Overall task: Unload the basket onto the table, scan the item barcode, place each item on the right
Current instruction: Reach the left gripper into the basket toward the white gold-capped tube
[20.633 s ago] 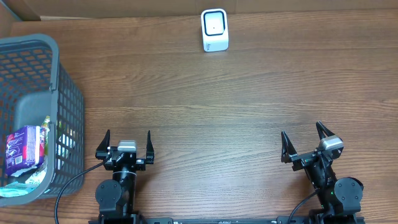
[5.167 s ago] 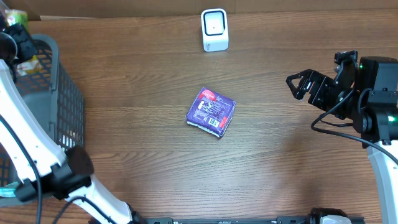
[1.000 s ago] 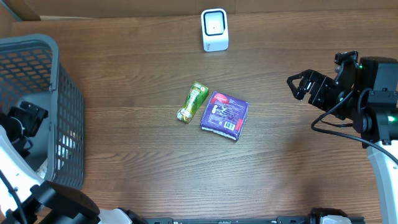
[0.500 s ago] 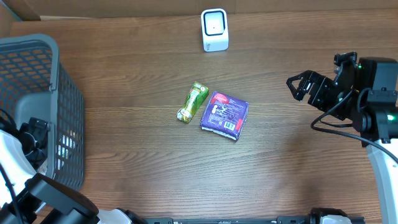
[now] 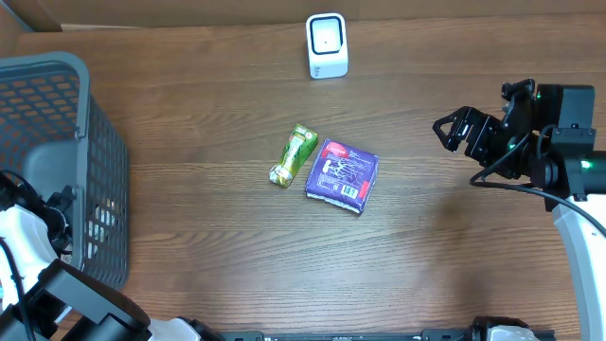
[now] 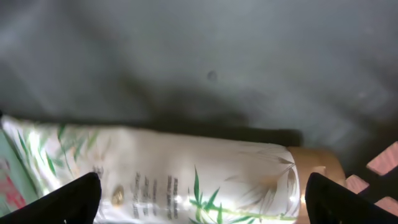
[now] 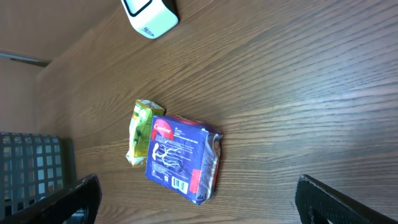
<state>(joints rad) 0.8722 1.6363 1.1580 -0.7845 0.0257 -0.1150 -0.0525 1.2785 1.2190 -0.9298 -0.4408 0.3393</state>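
Observation:
A white barcode scanner (image 5: pixel 327 44) stands at the table's far edge; the right wrist view shows the scanner (image 7: pixel 149 15) too. Mid-table lie a purple pack (image 5: pixel 343 175) and, just left of it, a green packet (image 5: pixel 294 154). The purple pack (image 7: pixel 180 158) shows a barcode (image 7: pixel 178 183) on its top face. My right gripper (image 5: pixel 464 133) hovers open, right of the pack. My left gripper (image 6: pixel 200 202) is down in the grey basket (image 5: pixel 57 85), open, its fingers either side of a white bottle (image 6: pixel 186 174) with a green leaf print and a tan cap, lying on the basket floor.
The basket fills the table's left side, and its mesh wall (image 5: pixel 104 189) stands between my left arm (image 5: pixel 33 227) and the items. A green-and-red pack (image 6: pixel 9 180) lies beside the bottle. Bare wood (image 5: pixel 426 256) spreads out in front of the purple pack.
My left arm has sunk deeper into the basket, toward its near end. The right gripper has shifted slightly. The pack and the packet have not moved.

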